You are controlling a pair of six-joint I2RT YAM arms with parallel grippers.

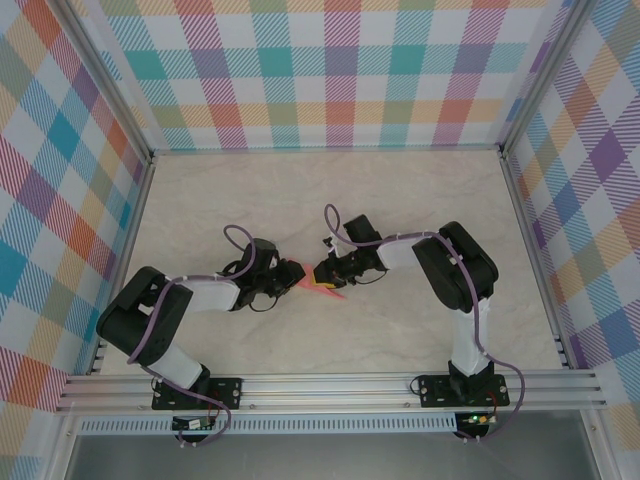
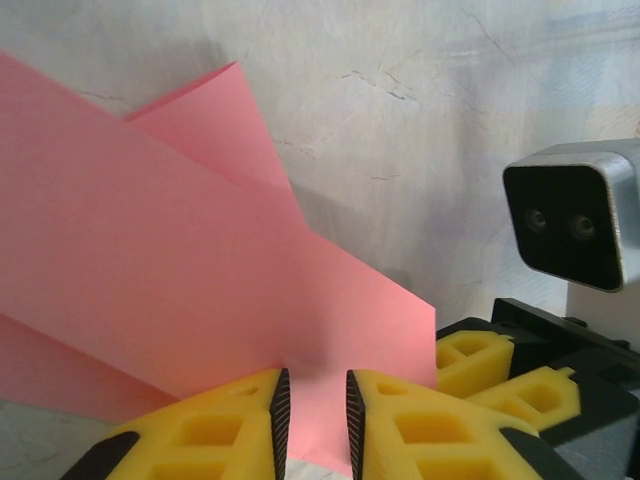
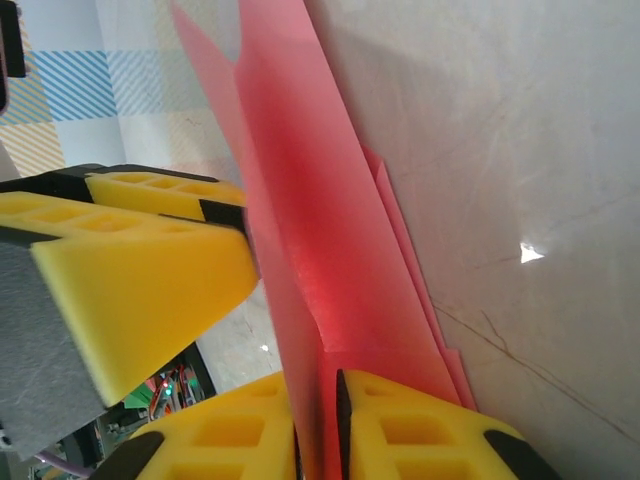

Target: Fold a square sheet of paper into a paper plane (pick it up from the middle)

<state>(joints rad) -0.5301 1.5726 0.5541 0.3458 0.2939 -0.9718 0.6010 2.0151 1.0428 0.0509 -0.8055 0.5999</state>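
Between left fingers (image 2: 225, 425) and right fingers (image 3: 410, 430): folded pink paper (image 2: 150, 270).

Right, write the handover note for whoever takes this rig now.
Left tool: jaws narrowly apart, the square sheet of paper showing through the gap; no grip seen.
Right tool: jaws close together, a raised flap running between them; grip unclear.
Paper: middle of the table, between both tools, creased into overlapping layers.
Done: early folds. Left: remaining folds; it is not yet a narrow dart.
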